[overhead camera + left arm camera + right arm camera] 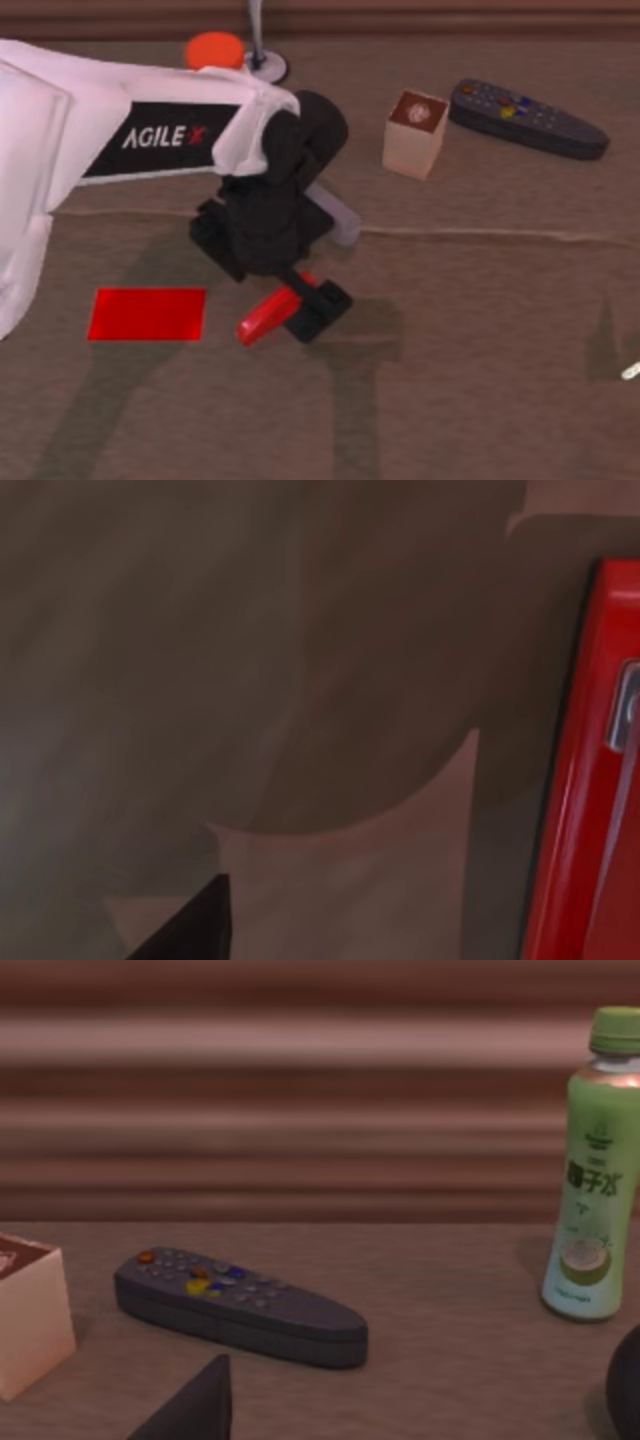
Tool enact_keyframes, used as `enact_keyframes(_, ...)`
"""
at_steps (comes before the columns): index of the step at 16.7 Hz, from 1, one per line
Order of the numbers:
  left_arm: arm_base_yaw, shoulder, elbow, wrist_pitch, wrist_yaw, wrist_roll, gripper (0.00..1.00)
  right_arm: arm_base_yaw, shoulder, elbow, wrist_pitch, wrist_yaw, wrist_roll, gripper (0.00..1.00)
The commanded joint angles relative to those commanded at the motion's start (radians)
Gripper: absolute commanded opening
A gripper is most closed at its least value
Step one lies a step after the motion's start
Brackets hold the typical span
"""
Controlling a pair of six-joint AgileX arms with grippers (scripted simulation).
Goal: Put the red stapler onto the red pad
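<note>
Reaching over the middle of the tabletop point(480, 400), the left arm has its tool point(305, 300) down at the red stapler point(268, 316), which lies at a slant just to the right of the red pad point(146, 314) without touching it. From above, one black finger point(322, 303) sits against the stapler's right-hand side and the rest of the tool covers its upper end; the fingers look set on either side of the body, but I cannot tell whether they are already clamped on it or only straddling it. The left wrist view shows the stapler point(585, 780) very close along one edge of the picture, glossy with a bit of metal trim, and a dark fingertip point(190, 930) at the opposite corner, which suggests some gap on that side. The stapler appears to lie on or just above the surface; its shadow sits tight under it, so I judge it has not been lifted clear. The pad is bare, so the task's goal is not yet met: what is left is a firm hold, a lift, a short carry leftward, and a release with the stapler lying within the red rectangle. The right arm is parked off the right side, its own tool barely in view and its fingers not readable; its wrist camera looks at a grey remote control point(238, 1305), a cream box point(30, 1315) and a green-capped drink bottle point(592, 1170). An orange cap point(214, 48) shows beside a metal stand point(262, 55) near the far edge.
</note>
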Motion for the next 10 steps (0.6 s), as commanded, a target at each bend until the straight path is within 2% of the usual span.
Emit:
enact_keyframes(2,0.000,0.000,0.000,0.000,0.000,0.000,1.00,0.000,0.000,0.000,0.000,0.000,0.000,1.00)
enact_keyframes(10,0.000,0.000,0.000,0.000,0.000,0.000,0.40,0.000,0.000,0.000,0.000,0.000,0.000,1.00)
